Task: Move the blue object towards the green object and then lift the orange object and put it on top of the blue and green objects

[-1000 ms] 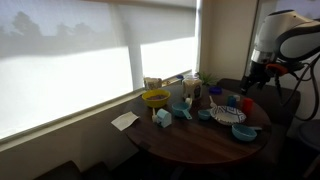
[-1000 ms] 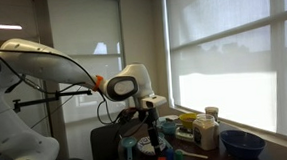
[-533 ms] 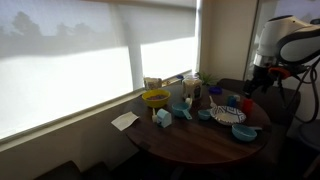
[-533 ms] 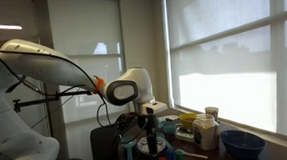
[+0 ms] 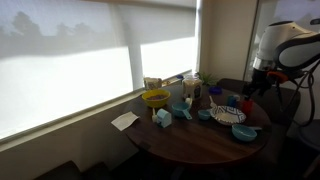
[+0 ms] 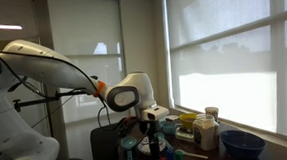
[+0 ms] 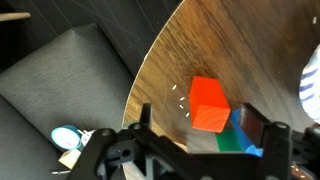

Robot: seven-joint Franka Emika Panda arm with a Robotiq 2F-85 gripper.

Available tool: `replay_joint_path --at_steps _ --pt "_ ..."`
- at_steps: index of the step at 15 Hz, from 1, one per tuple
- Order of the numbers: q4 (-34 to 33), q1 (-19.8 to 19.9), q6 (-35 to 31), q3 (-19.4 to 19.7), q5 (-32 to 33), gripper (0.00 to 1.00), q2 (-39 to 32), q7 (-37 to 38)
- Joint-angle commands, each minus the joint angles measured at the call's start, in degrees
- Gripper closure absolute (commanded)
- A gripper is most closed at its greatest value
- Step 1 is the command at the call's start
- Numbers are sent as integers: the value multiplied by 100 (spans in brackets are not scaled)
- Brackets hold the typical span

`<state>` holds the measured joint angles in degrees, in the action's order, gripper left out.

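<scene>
Jaws are standing spread, pinching nothing, flanking the orange object [image 7: 210, 102]. Wooden table [image 7: 235, 40] is filling the right of the wrist view; gripper [image 7: 197, 113] is hovering over its curved edge. Orange object is sitting just inside that edge, overlapping the green object [image 7: 229, 143] and blue object [image 7: 250, 150], which are standing side by side, touching.

Wrist view: we see only slivers of the green object [image 7: 228, 143] and the blue object [image 7: 247, 148]; the rest is covered by the orange object [image 7: 210, 103] and the gripper [image 7: 197, 116]. A white plate with navy stripes [image 7: 313, 80] is cut by the right edge. In both exterior views the blocks show only as small coloured shapes.
</scene>
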<state>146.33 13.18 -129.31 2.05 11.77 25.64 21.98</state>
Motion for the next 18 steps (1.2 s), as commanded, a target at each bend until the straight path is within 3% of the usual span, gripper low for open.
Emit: replay_joint_path --at_steps 1,4,7,8,9,11,15,18 --pt "115 -8 -396 73 -165 31 -56 -25" --pt "159 -11 -561 79 -202 39 -118 -27" --pt "166 -22 -642 80 -239 28 -167 -42" --pt "171 -23 -667 80 -251 34 -176 -46" --pt "181 -22 -696 81 -266 58 -183 -48" --pt "188 -23 -726 82 -294 60 -164 -52" --pt "95 -2 -637 49 -271 89 -20 -41" --pt "-124 1 -472 8 -221 92 212 -84"
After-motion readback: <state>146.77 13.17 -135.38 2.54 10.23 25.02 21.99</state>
